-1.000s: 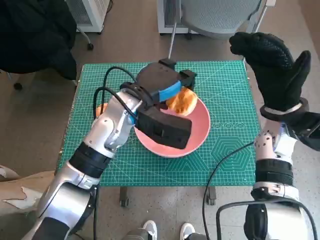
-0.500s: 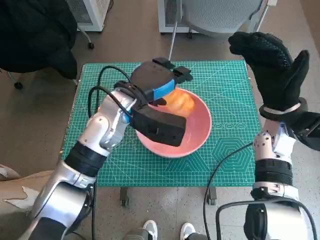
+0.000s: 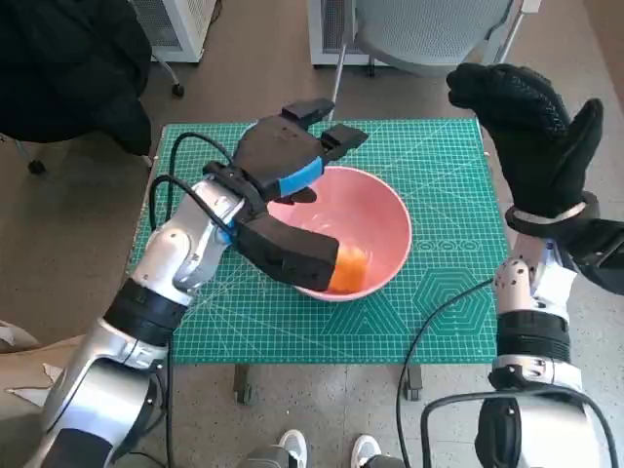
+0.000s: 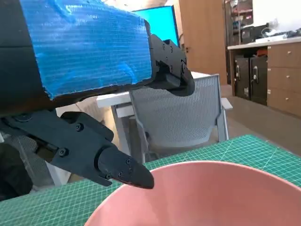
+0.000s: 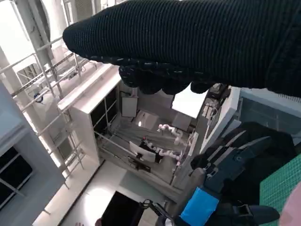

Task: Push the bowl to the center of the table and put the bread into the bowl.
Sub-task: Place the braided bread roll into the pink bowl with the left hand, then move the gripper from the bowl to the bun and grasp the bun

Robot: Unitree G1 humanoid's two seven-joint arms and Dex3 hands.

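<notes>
A pink bowl [image 3: 341,229] is seen on a green cutting mat [image 3: 439,273], close to the mat's middle. Inside the bowl, against its near wall, an orange-brown piece of bread [image 3: 346,268] is visible, partly hidden behind the camera block on the left wrist. Judged from this, the task appears only partly done: the bowl is roughly centred and one piece of bread lies within it. What seems called for next is that the arm be drawn clear of the bowl without knocking its rim, and the other piece of bread, on the mat left of the bowl, be put in.

The left hand [image 3: 283,161], black with blue tape across its back, is held over the bowl's far-left rim, fingers spread and gripping nothing; in the left wrist view its fingertips [image 4: 127,172] are shown apart just above the rim, not touching it. The right hand [image 3: 531,127], gloved, is raised well beyond the bowl's right side, fingers apart and empty, above the mat's far right corner.
</notes>
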